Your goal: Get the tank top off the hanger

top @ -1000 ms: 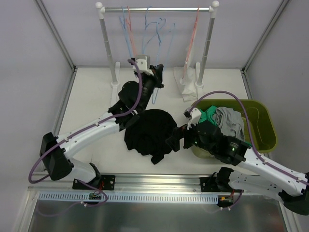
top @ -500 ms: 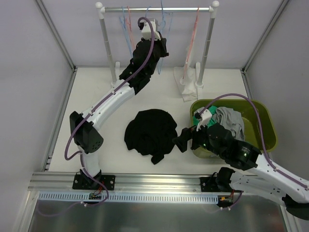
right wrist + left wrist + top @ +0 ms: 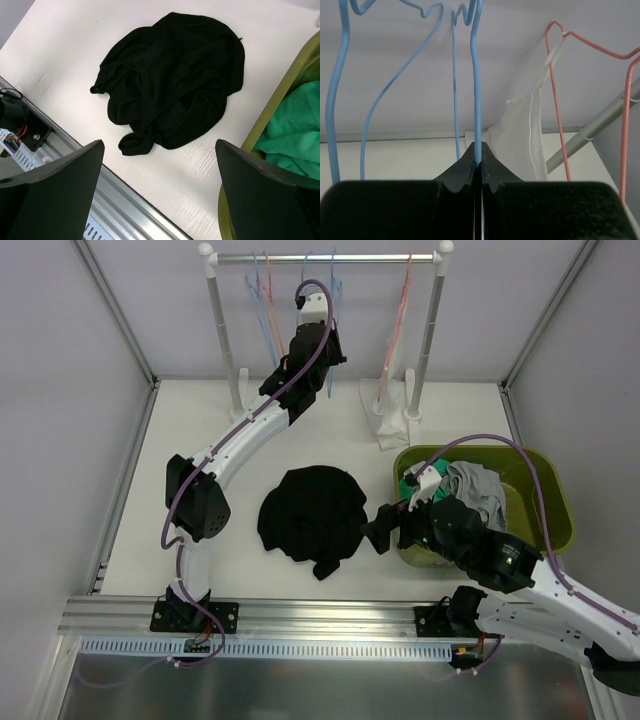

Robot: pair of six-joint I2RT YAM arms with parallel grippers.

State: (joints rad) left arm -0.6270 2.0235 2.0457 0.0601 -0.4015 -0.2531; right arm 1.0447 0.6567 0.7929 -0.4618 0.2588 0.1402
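A black tank top (image 3: 312, 515) lies crumpled on the white table, off any hanger; it also shows in the right wrist view (image 3: 172, 80). My left gripper (image 3: 330, 345) is raised to the clothes rail and shut on the wire of a bare blue hanger (image 3: 477, 85). My right gripper (image 3: 378, 530) is open and empty, hovering just right of the black top near the bin. A white tank top (image 3: 388, 412) hangs on a pink hanger (image 3: 400, 305) at the rail's right end, seen also in the left wrist view (image 3: 522, 135).
The rail (image 3: 325, 258) on two white posts holds several blue hangers (image 3: 265, 310). A green bin (image 3: 545, 500) with green and grey clothes stands at the right. A metal rail (image 3: 320, 615) runs along the table's near edge.
My left arm has moved closer to the rail and a little lower, carrying the bare blue hanger. The black top stays on the table. My right gripper has drawn back slightly right.
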